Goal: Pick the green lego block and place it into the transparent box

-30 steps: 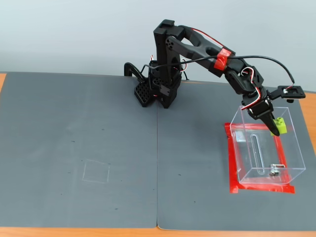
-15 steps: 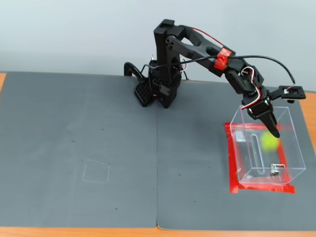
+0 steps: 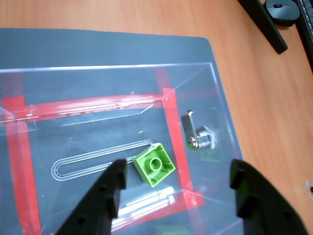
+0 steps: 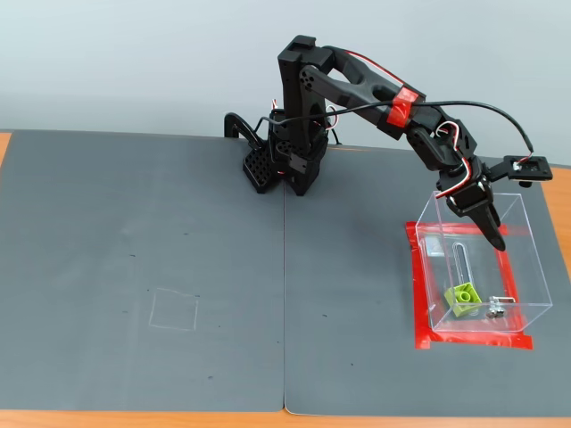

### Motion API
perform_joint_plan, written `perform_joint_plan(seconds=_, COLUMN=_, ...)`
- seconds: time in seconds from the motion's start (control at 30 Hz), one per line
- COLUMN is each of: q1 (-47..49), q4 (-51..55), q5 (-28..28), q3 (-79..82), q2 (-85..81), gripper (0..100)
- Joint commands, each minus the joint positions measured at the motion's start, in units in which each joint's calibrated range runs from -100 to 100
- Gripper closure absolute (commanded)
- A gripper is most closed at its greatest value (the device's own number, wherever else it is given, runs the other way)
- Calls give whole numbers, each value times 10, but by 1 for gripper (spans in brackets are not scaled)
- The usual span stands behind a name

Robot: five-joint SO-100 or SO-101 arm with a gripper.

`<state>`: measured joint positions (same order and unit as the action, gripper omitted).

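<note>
Green lego block (image 3: 155, 165) in transparent box (image 4: 533, 267) | gripper (image 3: 178, 178) open above

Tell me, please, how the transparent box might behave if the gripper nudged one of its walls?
The transparent box looks thin-walled, so it is probably light and could slide on the grey mat. Its clear plastic likely flexes slightly and may scratch. The green lego block and a metal latch weigh it down.

black arm (image 4: 357, 89), red band (tape, perhaps)

Lime-green lego block (image 3: 154, 165), clear box (image 4: 526, 234) w/ red tape outline (image 4: 417, 285), grey mat (image 4: 143, 250).
</note>
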<state>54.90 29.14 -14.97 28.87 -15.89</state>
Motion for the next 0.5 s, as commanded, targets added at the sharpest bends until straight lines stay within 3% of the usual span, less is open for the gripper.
perform_joint_plan(seconds=0.0, q1=-19, q4=1, q5=4, q3=-11, q2=-44, gripper=77)
perform_joint_plan(seconds=0.23, q1=-59, q4=-3, q5=1, q3=55, q2=-139, gripper=98)
perform_joint_plan(seconds=0.47, q1=-129, q4=-6, q5=4, q3=161, q2=-272, gripper=98)
